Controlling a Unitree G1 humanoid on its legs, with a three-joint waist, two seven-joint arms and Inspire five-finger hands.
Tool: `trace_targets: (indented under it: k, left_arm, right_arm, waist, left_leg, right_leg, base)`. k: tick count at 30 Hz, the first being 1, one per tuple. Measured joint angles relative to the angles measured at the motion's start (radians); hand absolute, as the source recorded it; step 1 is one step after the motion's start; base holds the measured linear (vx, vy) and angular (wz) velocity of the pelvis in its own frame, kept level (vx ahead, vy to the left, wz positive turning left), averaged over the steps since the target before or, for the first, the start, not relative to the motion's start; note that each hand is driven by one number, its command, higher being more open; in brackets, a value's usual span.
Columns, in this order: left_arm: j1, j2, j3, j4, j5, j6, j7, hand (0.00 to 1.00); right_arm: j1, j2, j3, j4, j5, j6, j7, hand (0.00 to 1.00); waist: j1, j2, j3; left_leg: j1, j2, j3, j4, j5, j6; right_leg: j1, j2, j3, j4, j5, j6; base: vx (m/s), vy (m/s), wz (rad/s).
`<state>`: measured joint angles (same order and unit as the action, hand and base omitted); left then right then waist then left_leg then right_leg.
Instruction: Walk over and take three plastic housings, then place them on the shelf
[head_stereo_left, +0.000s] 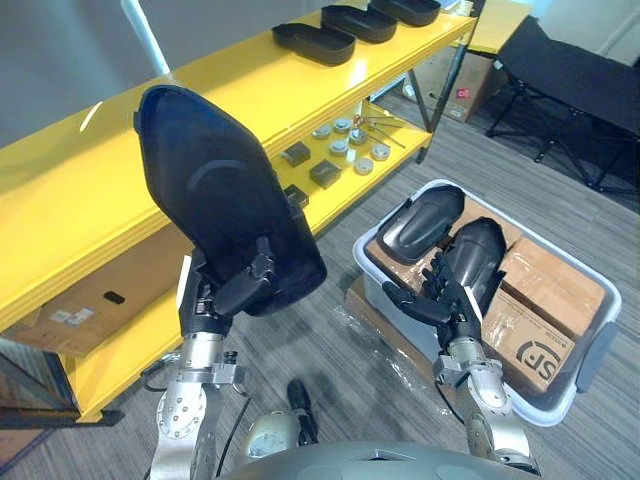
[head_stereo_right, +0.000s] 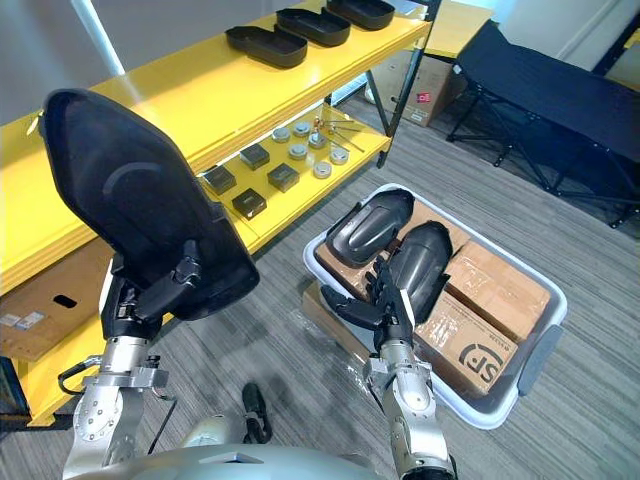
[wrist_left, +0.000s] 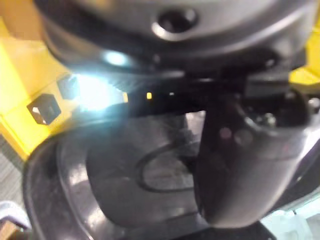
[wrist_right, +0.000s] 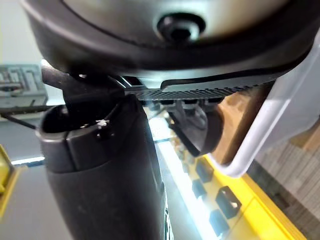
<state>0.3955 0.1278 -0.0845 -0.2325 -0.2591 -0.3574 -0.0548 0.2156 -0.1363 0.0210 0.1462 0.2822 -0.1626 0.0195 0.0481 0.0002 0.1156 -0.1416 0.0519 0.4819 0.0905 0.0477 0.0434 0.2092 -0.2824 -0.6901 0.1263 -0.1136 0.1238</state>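
Spanning the left side, yellow shelf (head_stereo_left: 80, 190): two tiers are seen, running away from the robot towards the upper right.
Folding cot (head_stereo_left: 570, 70): a black frame is set on the grey floor (head_stereo_left: 560, 190), well apart from the shelf's far end.
White tub (head_stereo_left: 540, 408): it is placed on the floor to the right of the shelf and is packed with boxes and housings.
Held housing (head_stereo_left: 215, 190): a large black plastic shell is raised at a tilt in front of the shelf's top tier, its hollow face turned to the camera.
Cardboard boxes (head_stereo_left: 550, 285): brown boxes are laid flat in the tub's right half.
Flat carton (head_stereo_left: 100, 295): it is stored on the lower tier, behind the held housing.
Tub housings: two dark shells, one (head_stereo_left: 425, 222) and another (head_stereo_left: 470, 255), are laid side by side on the boxes at the tub's left.
Shelf housings: three black shells (head_stereo_left: 313, 42) (head_stereo_left: 358, 22) (head_stereo_left: 405, 10) are lined up along the top tier's far end.
Left hand (head_stereo_left: 228, 288): the held housing's lower end is clamped, with the thumb curled across its inner face.
Right hand (head_stereo_left: 440, 300): the fingers are held straight and spread at the nearer tub housing; contact cannot be told.
Small parts: black blocks (head_stereo_left: 325, 173) and round silver pieces (head_stereo_left: 340, 145) are set out on the lower tier.
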Motion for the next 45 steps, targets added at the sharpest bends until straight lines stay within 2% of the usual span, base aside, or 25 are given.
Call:
trace_targets:
  k: [1, 2, 3, 4, 5, 9, 10, 12, 17, 21, 27, 30, 34, 35, 37, 40, 43, 45]
  left_arm:
    - [-0.002, 0.001, -0.001, 0.0, 0.002, 0.0, 0.001, 0.0]
    - [-0.001, 0.004, 0.004, -0.002, 0.002, 0.0, 0.011, 0.0]
    - [0.004, 0.0, 0.003, -0.002, 0.001, 0.004, 0.031, 0.0]
    - [0.003, 0.0, 0.005, -0.002, 0.0, 0.007, 0.035, 0.0]
    - [0.001, 0.0, 0.006, -0.002, 0.0, 0.009, 0.034, 0.0]
    - [0.004, -0.008, 0.0, -0.003, -0.003, 0.011, 0.007, 0.0]
    - [0.003, -0.008, -0.01, -0.003, 0.0, 0.011, 0.002, 0.0]
    - [0.004, -0.007, -0.02, -0.003, 0.0, 0.011, 0.002, 0.0]
    - [-0.004, 0.014, -0.02, -0.003, -0.003, 0.011, -0.002, 0.0]
    - [-0.001, 0.016, -0.018, -0.004, -0.009, 0.011, 0.007, 0.0]
    - [0.004, -0.001, -0.015, -0.008, -0.066, 0.011, 0.04, 0.0]
    - [0.008, -0.013, 0.0, -0.013, -0.066, 0.011, 0.059, 0.0]
    - [0.01, -0.032, 0.06, -0.051, -0.052, 0.005, 0.11, 0.0]
    - [0.01, -0.038, 0.088, -0.068, 0.006, -0.016, 0.162, 0.0]
    - [0.01, -0.041, 0.127, -0.095, 0.033, -0.039, 0.191, 0.0]
    - [0.009, -0.056, 0.167, -0.138, -0.002, -0.086, 0.197, 0.0]
    - [0.007, -0.071, 0.182, -0.173, -0.009, -0.13, 0.195, 0.0]
    - [0.008, -0.078, 0.182, -0.175, -0.011, -0.142, 0.193, 0.0]
  right_arm:
    - [-0.008, -0.006, 0.011, 0.0, 0.0, 0.0, 0.003, 1.0]
    - [-0.039, -0.025, 0.041, 0.001, -0.001, 0.001, 0.012, 1.0]
    - [-0.079, -0.054, 0.068, 0.001, -0.001, 0.001, 0.029, 1.0]
    - [-0.095, -0.06, 0.07, 0.001, -0.001, 0.001, 0.038, 1.0]
    - [-0.112, -0.059, 0.068, 0.001, -0.001, 0.002, 0.045, 1.0]
    - [-0.081, -0.03, 0.065, -0.006, -0.012, 0.001, 0.038, 1.0]
    - [-0.048, -0.023, 0.061, -0.01, -0.037, 0.002, 0.036, 1.0]
    - [-0.022, -0.022, 0.061, -0.01, -0.039, 0.002, 0.042, 1.0]
    - [0.034, -0.013, 0.041, -0.041, -0.039, -0.01, 0.047, 1.0]
    - [0.03, -0.013, 0.04, -0.056, -0.052, -0.03, 0.078, 1.0]
    - [0.005, -0.017, 0.063, -0.064, -0.081, -0.086, 0.087, 1.0]
    - [0.004, -0.021, 0.068, -0.065, -0.079, -0.113, 0.12, 1.0]
    - [0.003, -0.025, 0.085, -0.065, -0.069, -0.145, 0.185, 1.0]
    - [0.001, -0.026, 0.093, -0.065, -0.066, -0.155, 0.208, 1.0]
    - [-0.007, -0.025, 0.111, -0.065, -0.058, -0.159, 0.219, 1.0]
    - [-0.041, -0.024, 0.14, -0.065, -0.061, -0.159, 0.214, 1.0]
    - [-0.077, -0.013, 0.159, -0.065, -0.071, -0.159, 0.186, 1.0]
    - [-0.086, -0.012, 0.159, -0.065, -0.071, -0.16, 0.176, 1.0]
  waist:
    - [-0.001, -0.005, 0.007]
    - [0.012, -0.016, 0.016]
    - [0.026, 0.015, 0.015]
    - [0.026, 0.027, 0.015]
    - [0.022, 0.033, 0.019]
    - [-0.001, 0.013, 0.025]
    - [0.002, 0.013, 0.025]
    - [0.006, 0.013, 0.025]
    - [-0.003, 0.013, 0.024]
    - [0.007, 0.012, 0.024]
    - [0.01, 0.013, 0.024]
    - [0.009, 0.015, 0.024]
    - [0.016, 0.017, 0.023]
    - [0.022, 0.017, 0.023]
    - [0.03, 0.017, 0.023]
    - [0.038, 0.016, 0.023]
    - [0.063, 0.011, 0.021]
    - [0.064, 0.01, 0.02]
  left_leg:
    - [-0.013, -0.001, -0.032, 0.042, -0.001, -0.005]
    - [-0.061, 0.005, -0.19, 0.154, -0.027, -0.046]
    - [-0.092, 0.026, -0.293, 0.213, -0.078, -0.086]
    - [-0.099, 0.035, -0.304, 0.219, -0.092, -0.087]
    - [-0.098, 0.036, -0.302, 0.193, -0.087, -0.083]
    - [-0.053, 0.014, -0.247, 0.031, -0.007, -0.062]
    - [-0.038, 0.003, -0.249, -0.01, 0.022, -0.06]
    - [-0.027, -0.022, -0.26, -0.048, 0.038, -0.052]
    - [-0.006, -0.077, -0.325, -0.121, 0.074, -0.025]
    - [-0.008, -0.095, -0.361, -0.147, 0.111, -0.016]
    - [-0.01, -0.091, -0.368, -0.169, 0.131, -0.03]
    - [-0.021, -0.088, -0.369, -0.174, 0.145, -0.033]
    - [-0.026, -0.065, -0.383, -0.174, 0.158, -0.047]
    - [-0.027, -0.06, -0.391, -0.175, 0.163, -0.05]
    - [-0.032, -0.059, -0.408, -0.175, 0.171, -0.051]
    - [-0.043, -0.063, -0.432, -0.175, 0.185, -0.05]
    - [-0.042, -0.066, -0.441, -0.175, 0.188, -0.046]
    - [-0.041, -0.067, -0.441, -0.175, 0.181, -0.046]
  right_leg:
    - [-0.004, -0.009, 0.021, 0.001, -0.005, 0.002]
    - [-0.027, -0.016, 0.084, 0.01, -0.03, 0.015]
    - [-0.054, 0.004, 0.132, 0.009, -0.021, 0.034]
    - [-0.067, 0.011, 0.142, 0.01, -0.018, 0.04]
    - [-0.08, 0.014, 0.145, 0.011, -0.017, 0.04]
    - [-0.062, -0.006, 0.075, 0.014, -0.005, 0.053]
    - [-0.054, -0.018, 0.049, 0.024, -0.005, 0.053]
    - [-0.05, -0.035, 0.038, 0.035, -0.005, 0.053]
    - [-0.063, -0.078, 0.08, 0.124, -0.006, 0.05]
    - [-0.067, -0.079, 0.094, 0.13, -0.01, 0.043]
    - [-0.049, -0.052, 0.112, 0.074, -0.04, 0.037]
    - [-0.048, -0.04, 0.119, 0.052, -0.07, 0.063]
    - [-0.044, -0.007, 0.11, 0.046, -0.072, 0.06]
    - [-0.039, 0.001, 0.102, 0.046, -0.072, 0.06]
    - [-0.028, 0.007, 0.084, 0.046, -0.07, 0.064]
    - [-0.021, 0.012, 0.061, 0.046, -0.07, 0.065]
    - [-0.014, 0.01, 0.06, 0.046, -0.069, 0.066]
    - [-0.012, 0.008, 0.06, 0.046, -0.069, 0.066]
  base:
    - [-0.05, -0.012, -0.72]
    - [-0.07, -0.039, -1.04]
    - [-0.09, -0.034, -1.07]
    - [-0.1, 0.027, -0.65]
    - [-0.1, 0.054, -0.06]
    - [-0.04, 0.014, 0.47]
    - [0.01, 0.027, 0.53]
    - [0.03, 0.057, 0.37]
    - [0.06, 0.074, 0.44]
    - [0.09, -0.017, 0.32]
    - [0.01, -0.064, 0.03]
    - [-0.07, -0.062, 0.01]
    - [-0.06, -0.054, 0.07]
    - [-0.03, -0.059, 0.15]
    - [0.0, -0.049, 0.24]
    - [-0.01, -0.025, 0.28]
    - [-0.01, -0.011, 0.13]
    - [-0.03, 0.005, 0.03]
